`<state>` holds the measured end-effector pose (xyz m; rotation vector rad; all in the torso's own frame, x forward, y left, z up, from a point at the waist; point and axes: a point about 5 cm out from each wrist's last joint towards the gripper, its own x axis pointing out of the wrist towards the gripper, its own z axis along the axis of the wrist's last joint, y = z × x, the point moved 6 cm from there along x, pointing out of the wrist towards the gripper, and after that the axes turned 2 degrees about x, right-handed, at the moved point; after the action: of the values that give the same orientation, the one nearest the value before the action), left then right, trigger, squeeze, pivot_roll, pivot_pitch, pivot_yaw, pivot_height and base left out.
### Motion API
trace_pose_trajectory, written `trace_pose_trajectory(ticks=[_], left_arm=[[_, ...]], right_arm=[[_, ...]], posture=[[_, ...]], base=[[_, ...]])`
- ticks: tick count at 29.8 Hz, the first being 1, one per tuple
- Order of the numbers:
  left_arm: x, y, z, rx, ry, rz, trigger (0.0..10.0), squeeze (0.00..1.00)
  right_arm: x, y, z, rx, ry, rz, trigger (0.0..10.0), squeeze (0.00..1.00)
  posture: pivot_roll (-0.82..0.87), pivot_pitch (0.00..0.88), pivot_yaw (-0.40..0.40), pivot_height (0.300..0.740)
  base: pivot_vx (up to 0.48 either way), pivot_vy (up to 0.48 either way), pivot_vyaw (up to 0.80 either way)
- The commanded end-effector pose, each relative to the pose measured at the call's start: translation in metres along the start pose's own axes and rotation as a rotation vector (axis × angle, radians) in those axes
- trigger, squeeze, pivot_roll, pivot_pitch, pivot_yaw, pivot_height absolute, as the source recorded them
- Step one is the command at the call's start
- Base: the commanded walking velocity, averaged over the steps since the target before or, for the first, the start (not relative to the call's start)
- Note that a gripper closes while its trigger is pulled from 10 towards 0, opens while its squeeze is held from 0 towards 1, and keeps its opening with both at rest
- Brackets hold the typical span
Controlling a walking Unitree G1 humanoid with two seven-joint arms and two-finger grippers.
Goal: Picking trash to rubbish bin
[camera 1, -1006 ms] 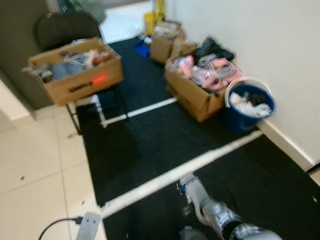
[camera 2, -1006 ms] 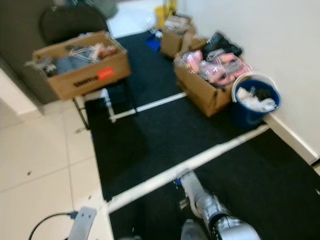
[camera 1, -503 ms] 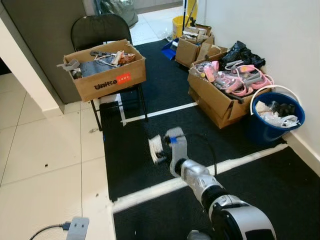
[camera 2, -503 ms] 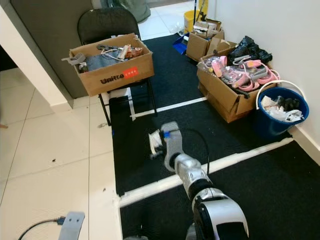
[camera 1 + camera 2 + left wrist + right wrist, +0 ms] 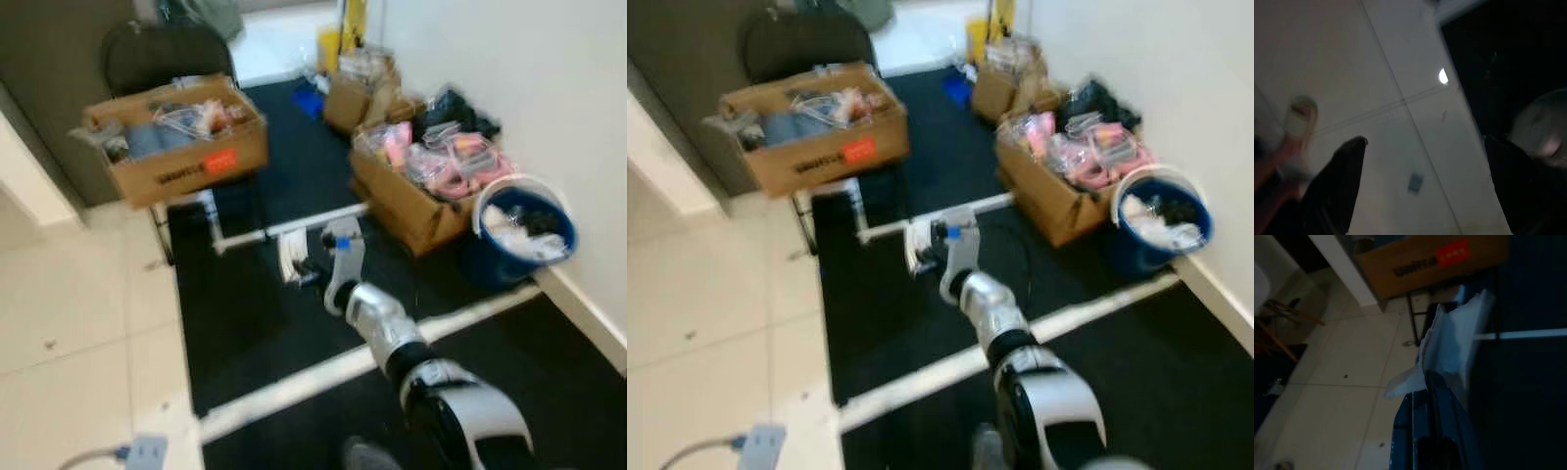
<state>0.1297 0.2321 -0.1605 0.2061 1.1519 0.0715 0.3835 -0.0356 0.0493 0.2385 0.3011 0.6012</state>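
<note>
A: Holding what? Looks pinched tight in the right gripper (image 5: 294,269), crumpled white paper (image 5: 1452,345) sticking out past the fingertips.

B: Yep, carried high, with the blue bin (image 5: 521,238) well off to its right.

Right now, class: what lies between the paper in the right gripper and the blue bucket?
In the left eye view, black carpet and the corner of an open cardboard box lie between the paper, held in the right gripper, and the blue bucket.
</note>
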Motion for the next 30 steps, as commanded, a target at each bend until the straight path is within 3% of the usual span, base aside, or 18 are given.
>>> trace_pose_trajectory(ticks=[1,7,15,22,30], left_arm=[[-0.001,0.005,-0.006,0.009,0.010,0.010,10.0,0.00],[-0.001,0.003,-0.003,0.023,0.004,0.003,10.0,0.00],[-0.001,0.000,-0.002,0.034,0.001,-0.006,10.0,0.00],[-0.001,-0.001,-0.005,0.038,0.005,-0.010,10.0,0.00],[-0.001,-0.003,-0.006,0.038,0.005,-0.013,10.0,0.00]], right_arm=[[0.005,0.010,0.003,0.009,-0.007,0.026,10.0,0.00],[0.005,0.007,0.004,0.011,-0.013,0.006,10.0,0.00],[0.006,0.004,0.006,0.009,-0.017,-0.017,10.0,0.00],[0.009,0.011,0.016,0.019,-0.052,0.013,10.0,0.00],[0.019,0.031,0.048,0.023,-0.148,0.097,10.0,0.00]], posture=[[0.06,0.042,0.048,0.740],[0.05,0.038,0.047,0.740],[0.06,0.042,0.049,0.740],[0.06,0.046,0.049,0.740],[0.07,0.048,0.044,0.740]], base=[[0.480,0.000,0.77],[0.480,0.000,0.77],[0.480,0.000,0.00],[0.480,0.000,0.00],[0.480,0.000,0.00]])
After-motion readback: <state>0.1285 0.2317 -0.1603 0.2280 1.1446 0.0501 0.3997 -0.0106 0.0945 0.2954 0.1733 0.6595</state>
